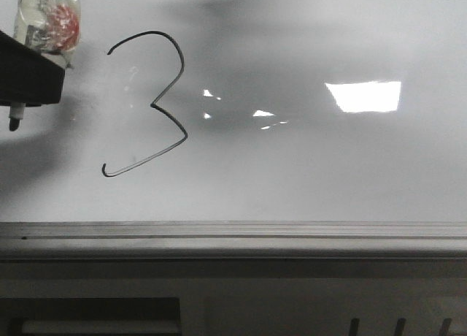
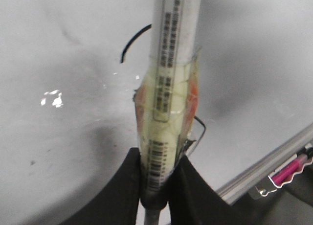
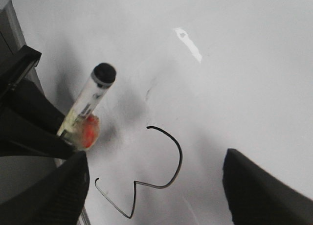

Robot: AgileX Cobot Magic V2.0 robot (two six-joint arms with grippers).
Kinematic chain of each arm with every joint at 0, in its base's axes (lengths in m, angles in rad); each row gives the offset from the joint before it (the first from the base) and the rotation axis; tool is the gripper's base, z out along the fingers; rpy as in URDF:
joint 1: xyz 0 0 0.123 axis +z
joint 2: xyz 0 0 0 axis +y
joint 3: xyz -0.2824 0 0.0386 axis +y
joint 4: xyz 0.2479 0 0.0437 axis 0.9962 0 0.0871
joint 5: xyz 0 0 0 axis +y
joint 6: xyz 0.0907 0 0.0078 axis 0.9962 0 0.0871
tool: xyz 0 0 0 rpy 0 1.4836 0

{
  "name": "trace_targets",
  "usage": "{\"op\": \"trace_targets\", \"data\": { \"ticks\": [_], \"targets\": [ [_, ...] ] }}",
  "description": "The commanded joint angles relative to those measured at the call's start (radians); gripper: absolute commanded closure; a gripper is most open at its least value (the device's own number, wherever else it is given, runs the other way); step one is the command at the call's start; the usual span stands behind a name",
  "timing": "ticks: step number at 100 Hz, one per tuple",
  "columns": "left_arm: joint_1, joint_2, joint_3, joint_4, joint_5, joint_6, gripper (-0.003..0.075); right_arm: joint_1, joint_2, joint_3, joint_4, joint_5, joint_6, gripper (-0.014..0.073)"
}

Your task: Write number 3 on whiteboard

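Note:
A thin black angular number 3 (image 1: 152, 104) is drawn on the left half of the glossy whiteboard (image 1: 328, 168). My left gripper (image 1: 29, 77) is left of the 3 and shut on a marker pen (image 1: 47, 18) wrapped in tape. The pen's tip (image 1: 14, 120) points down, clear of the strokes. In the left wrist view the fingers clamp the pen (image 2: 168, 88), and it hides most of the 3 (image 2: 132, 44). My right gripper (image 3: 156, 195) is open and empty over the 3 (image 3: 181, 159), with the pen (image 3: 90, 100) beside it. It does not show in the front view.
A grey metal edge rail (image 1: 233, 234) runs along the board's near edge and also shows in the left wrist view (image 2: 264, 171). A pink object (image 2: 288, 171) lies beyond the rail. A bright rectangular light reflection (image 1: 363, 95) sits on the board's right half.

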Motion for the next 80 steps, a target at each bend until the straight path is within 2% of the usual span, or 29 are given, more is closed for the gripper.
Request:
{"op": "trace_targets", "data": {
  "ticks": [1, 20, 56, 63, 80],
  "targets": [
    [0.046, 0.02, -0.036, -0.125, 0.004, -0.009, 0.0741, -0.007, -0.046, -0.036, 0.008, -0.024, 0.013, 0.0106],
    [0.121, 0.088, -0.036, -0.212, 0.112, -0.009, 0.0741, -0.007, -0.046, -0.036, 0.008, 0.014, 0.013, 0.0106],
    [0.155, 0.128, -0.036, -0.219, 0.111, -0.009, 0.0727, -0.007, -0.046, -0.036, 0.013, 0.032, 0.013, 0.0106],
    [0.155, 0.128, -0.036, -0.219, 0.111, -0.009, 0.0658, -0.007, -0.046, -0.036, 0.013, 0.032, 0.013, 0.0106],
    [0.155, 0.121, -0.036, -0.219, 0.111, -0.009, 0.0363, -0.007, -0.046, -0.036, 0.013, 0.032, 0.013, 0.0106]
  ]
}}
